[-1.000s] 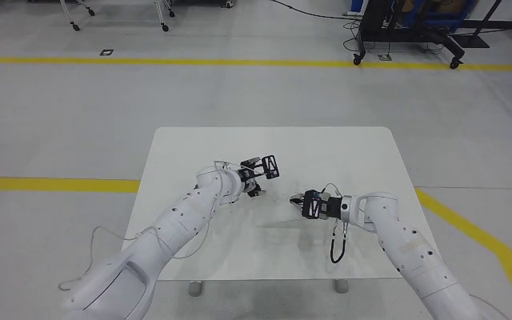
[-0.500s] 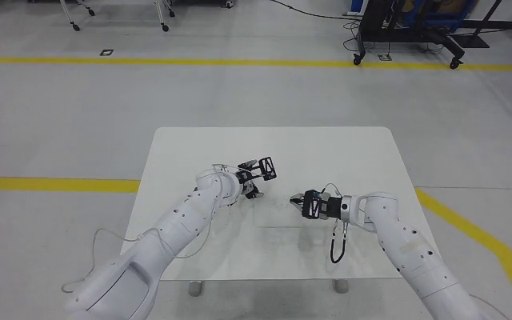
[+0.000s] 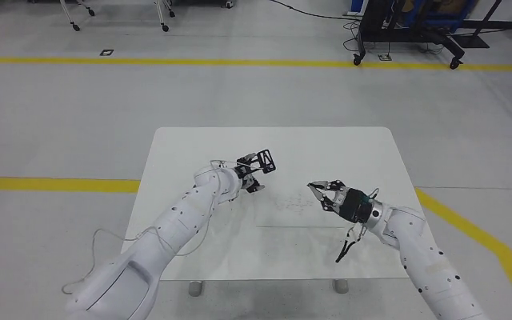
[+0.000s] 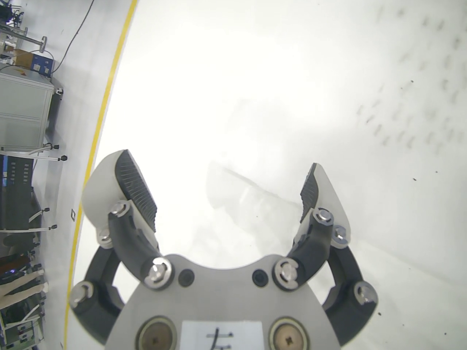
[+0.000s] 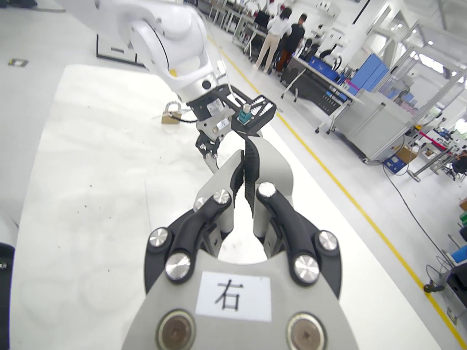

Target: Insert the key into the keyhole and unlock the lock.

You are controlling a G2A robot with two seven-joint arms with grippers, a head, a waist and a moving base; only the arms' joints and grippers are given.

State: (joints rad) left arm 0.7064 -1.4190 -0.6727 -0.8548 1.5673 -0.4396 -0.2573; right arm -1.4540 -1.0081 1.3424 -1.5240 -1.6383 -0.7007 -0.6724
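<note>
Well, my right wrist view catches the padlock (image 5: 171, 115) lying on the worktop (image 5: 91, 140) toward its left side, just beside the left arm's wrist; from the top view that arm covers it. The left end effector (image 4: 219, 163) hangs spread over bare worktop. The right end effector (image 5: 249, 151) is pressed together; whether anything sits between its pads I can't tell.

Lock (image 5: 170, 116) lies on the table (image 5: 91, 169), just beside the left arm (image 5: 175, 38)

one padlock (image 5: 171, 117), one table (image 3: 344, 148), two claws, left claw (image 4: 219, 162), right claw (image 5: 249, 151)
</note>
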